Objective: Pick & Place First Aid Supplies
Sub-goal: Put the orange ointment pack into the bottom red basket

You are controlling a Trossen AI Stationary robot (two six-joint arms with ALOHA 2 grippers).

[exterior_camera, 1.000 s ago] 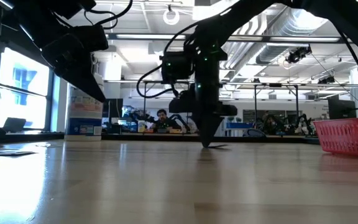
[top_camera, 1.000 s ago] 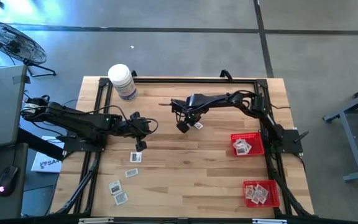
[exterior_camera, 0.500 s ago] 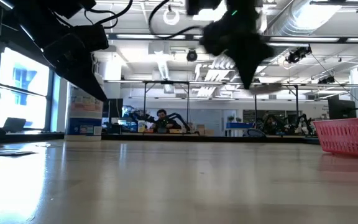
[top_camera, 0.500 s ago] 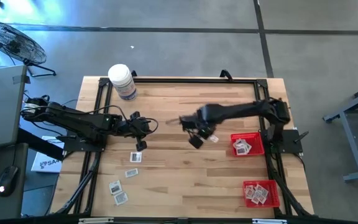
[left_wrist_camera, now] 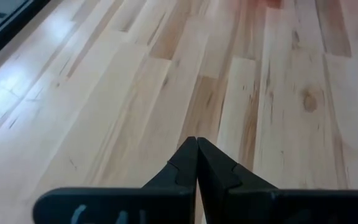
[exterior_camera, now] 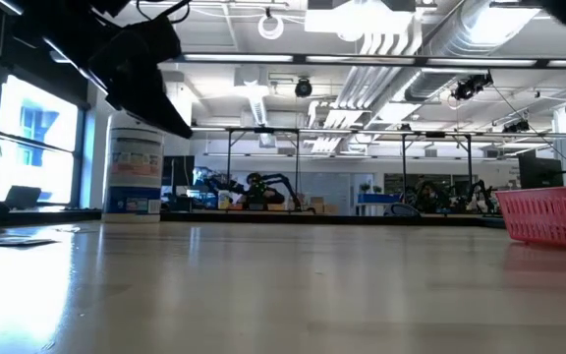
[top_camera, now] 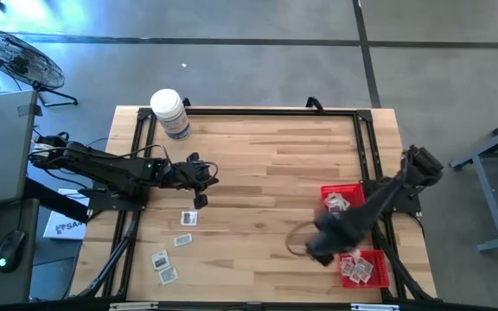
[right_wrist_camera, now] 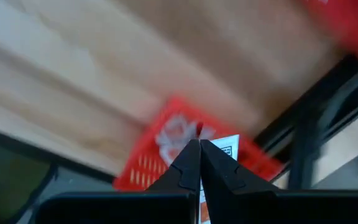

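1. high view: right gripper has swung from mid-table to beside the near basket; left gripper hovers unchanged above loose packets.
2. low view: right arm has gone.
3. left wrist view: fingers closed, empty.
4. right wrist view: fingers pinch a packet before the basket; drop seems next.

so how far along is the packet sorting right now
Partly done. Both red baskets, one and the nearer one, already hold packets. The right gripper, jaws shut, carries a white packet toward the nearer basket. Four packets remain on the table's left side, by the waiting left gripper.
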